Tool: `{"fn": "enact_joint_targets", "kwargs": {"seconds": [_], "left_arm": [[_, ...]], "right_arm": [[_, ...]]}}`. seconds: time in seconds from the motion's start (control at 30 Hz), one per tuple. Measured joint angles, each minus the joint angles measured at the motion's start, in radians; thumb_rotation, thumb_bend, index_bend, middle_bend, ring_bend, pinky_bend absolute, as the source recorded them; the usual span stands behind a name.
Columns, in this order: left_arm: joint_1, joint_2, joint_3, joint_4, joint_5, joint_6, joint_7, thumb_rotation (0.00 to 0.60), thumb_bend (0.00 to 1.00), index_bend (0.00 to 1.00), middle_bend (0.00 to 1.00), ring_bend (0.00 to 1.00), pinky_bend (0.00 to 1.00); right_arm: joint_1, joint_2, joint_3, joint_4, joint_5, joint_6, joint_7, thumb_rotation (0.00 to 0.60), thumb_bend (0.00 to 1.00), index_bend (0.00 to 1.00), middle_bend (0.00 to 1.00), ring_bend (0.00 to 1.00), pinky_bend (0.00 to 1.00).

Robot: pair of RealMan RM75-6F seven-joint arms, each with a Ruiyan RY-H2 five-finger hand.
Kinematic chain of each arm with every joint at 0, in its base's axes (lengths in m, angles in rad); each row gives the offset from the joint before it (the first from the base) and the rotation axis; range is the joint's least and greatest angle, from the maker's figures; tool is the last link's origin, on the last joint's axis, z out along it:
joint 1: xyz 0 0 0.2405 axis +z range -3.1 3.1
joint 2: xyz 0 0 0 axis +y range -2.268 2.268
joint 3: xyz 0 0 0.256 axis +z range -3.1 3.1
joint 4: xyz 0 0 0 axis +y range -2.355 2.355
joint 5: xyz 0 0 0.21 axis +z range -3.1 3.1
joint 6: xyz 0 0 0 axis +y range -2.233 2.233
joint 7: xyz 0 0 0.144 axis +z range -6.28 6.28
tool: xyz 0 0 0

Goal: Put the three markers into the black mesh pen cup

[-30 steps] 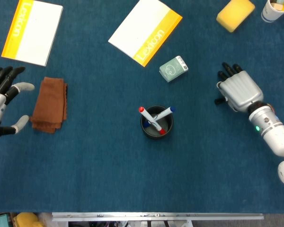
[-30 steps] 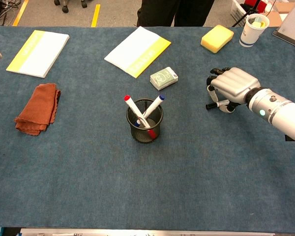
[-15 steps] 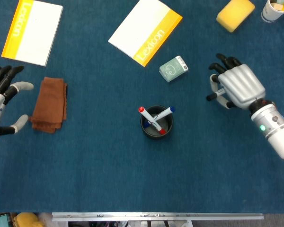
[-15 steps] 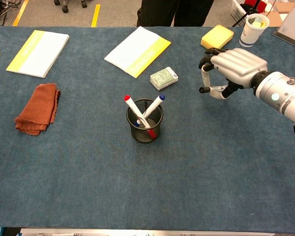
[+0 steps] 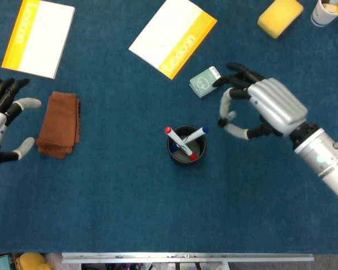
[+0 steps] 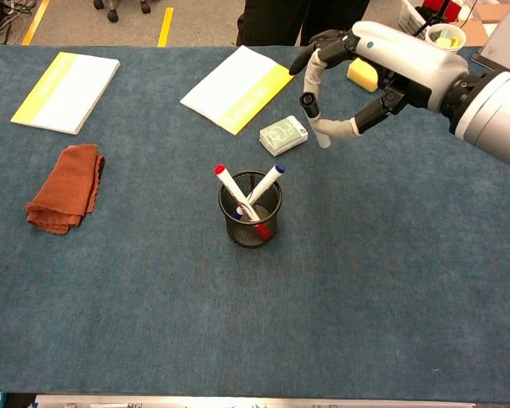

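Two markers [image 6: 248,194] already stand in the pen cup [image 6: 251,223] while the right robot hand [image 5: 258,108], now lifted off the surface, carries the third marker [image 6: 316,124] toward it.

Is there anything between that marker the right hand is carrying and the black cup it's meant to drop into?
Nothing visible blocks it. The right hand holds the marker above the table; only bare cloth lies between it and the black mesh pen cup. The small green box sits behind that path. Two markers already lean inside the cup.
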Motion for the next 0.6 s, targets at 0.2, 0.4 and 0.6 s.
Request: {"fn": "enact_joint_targets", "kwargs": {"seconds": [0.2,0.4,0.6], "left_arm": [[0.003,0.002,0.003,-0.002,0.002,0.0,0.007,0.6,0.28,0.26,0.07,0.0,0.01],[0.008,0.002,0.005,0.005,0.0,0.003,0.002,0.6,0.28,0.26,0.07,0.0,0.0],[0.012,0.005,0.009,0.017,0.0,0.004,-0.008,0.6,0.28,0.26,0.06,0.0,0.01]], "right_arm": [[0.02,0.011,0.01,-0.045,-0.055,-0.053,0.144,0.6,0.27,0.61,0.27,0.04,0.16],[0.054,-0.047,0.0,-0.017,-0.066,-0.093,0.186,0.6,0.27,0.61,0.27,0.04,0.16],[0.084,-0.136,-0.012,0.049,-0.043,-0.111,0.184,0.6,0.27,0.61,0.27,0.04,0.16]]}}
